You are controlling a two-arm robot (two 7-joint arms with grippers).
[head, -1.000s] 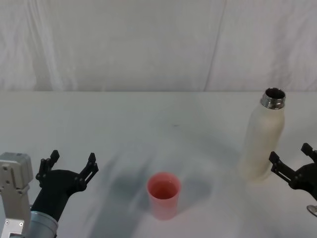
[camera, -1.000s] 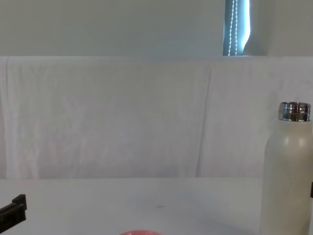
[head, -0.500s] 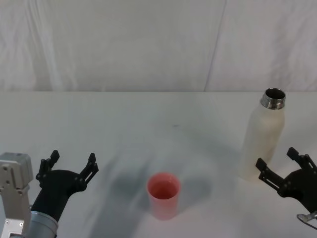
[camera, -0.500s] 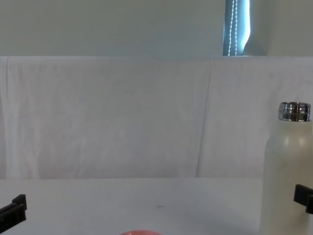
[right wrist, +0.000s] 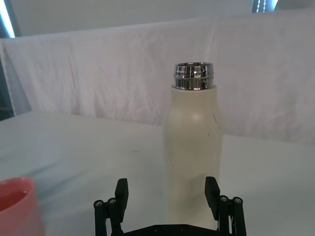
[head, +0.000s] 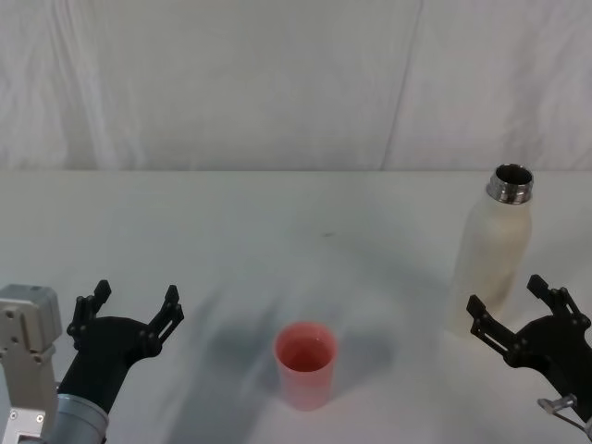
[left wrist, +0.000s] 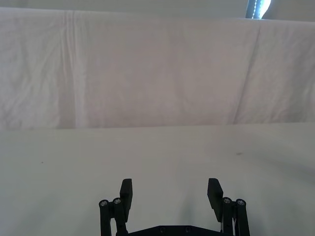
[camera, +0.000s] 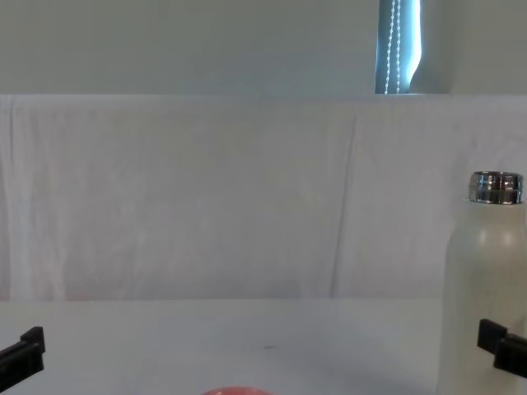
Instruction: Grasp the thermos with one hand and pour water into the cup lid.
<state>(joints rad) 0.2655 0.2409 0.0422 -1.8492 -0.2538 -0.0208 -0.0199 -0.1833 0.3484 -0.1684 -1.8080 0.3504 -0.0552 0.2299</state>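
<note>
Head view shows the left gripper point(head: 129, 308) at the near left of the table point(head: 277, 213), resting low with its two fingers spread wide and nothing between them. Its own wrist view confirms this: the two black fingertips point(left wrist: 126, 189) stand well apart over bare white cloth, and no task thing lies ahead of them. In the chest view, one black fingertip of this gripper point(camera: 31, 339) comes in at the lower left edge.

More to the right, near the middle of the table and on the near side, stands the cup lid point(head: 305, 363), pink-red and upright, with its mouth open upward. From the head camera its whole body and inside are seen, but the chest view gives just the curved top of its rim point(camera: 235, 391) at the bottom edge. The right wrist view catches it point(right wrist: 17, 206) at the side.

At the far right stands the thermos point(head: 491, 250), cream-white, upright, its steel neck uncovered. The right gripper point(head: 520, 310) is just on the near side of it, fingers wide, not touching the bottle as far as I can see. In the right wrist view the thermos point(right wrist: 193, 147) stands centred beyond the two spread fingertips point(right wrist: 121, 191). The chest view shows the bottle point(camera: 486, 280) from the side.
</note>
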